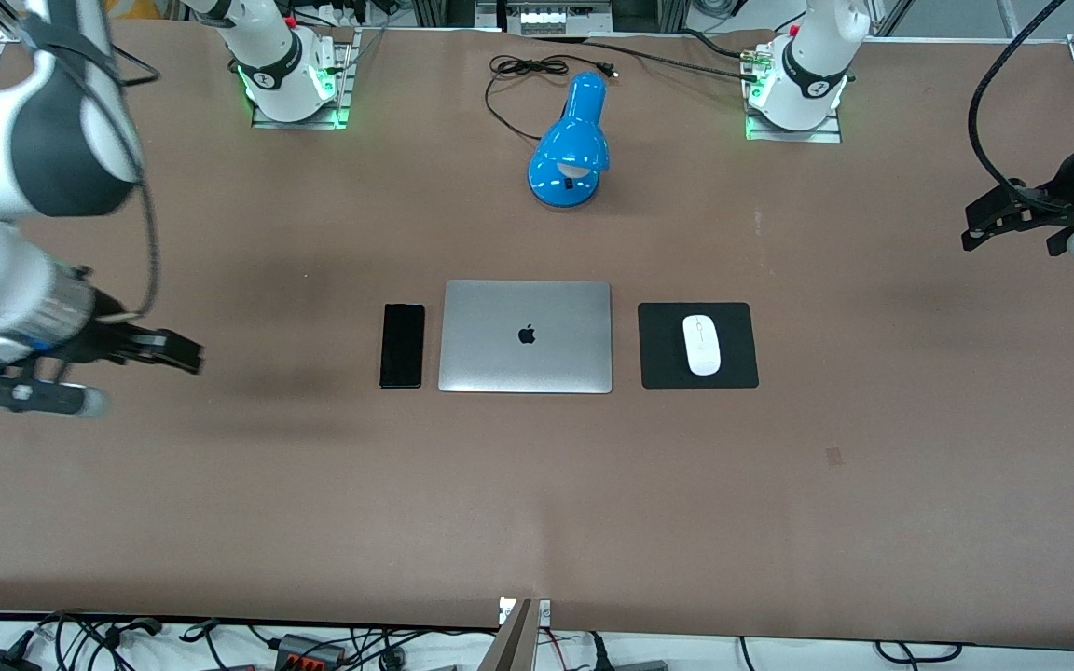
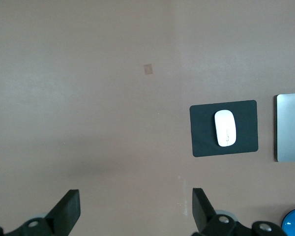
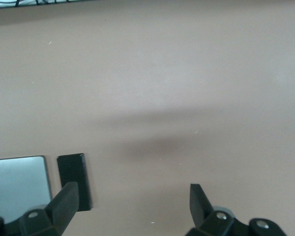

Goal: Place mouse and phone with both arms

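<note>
Left gripper [image 1: 989, 228]: jaws spread wide, nothing between them; held in the air over bare tabletop at the left arm's end, well apart from the mouse pad. Its own wrist view shows both black fingers [image 2: 69, 212] parted over brown surface.
Right gripper [image 1: 185, 352]: jaws spread wide, empty; held in the air over bare tabletop at the right arm's end, well apart from the phone. Its fingers [image 3: 66, 204] stand apart in its own wrist view.
Mouse [image 1: 702, 345]: white, oval, thin grey line on top; lies on the mouse pad, near its middle, long axis running toward the robot bases.
Mouse pad [image 1: 663, 368]: black, rectangular, flat on the tabletop just beside the laptop, on the side toward the left arm's end.
Phone [image 1: 403, 345]: black slab, face up, flat on the tabletop just beside the laptop, on the side toward the right arm's end; not touching it.
Laptop [image 1: 526, 335]: silver, lid closed, between phone and mouse pad.
Lamp [image 1: 572, 144]: blue desk lamp, farther from the front camera than the laptop; black cord [image 1: 523, 70] coiled beside it.
Tabletop [image 1: 537, 503]: brown, matte.
</note>
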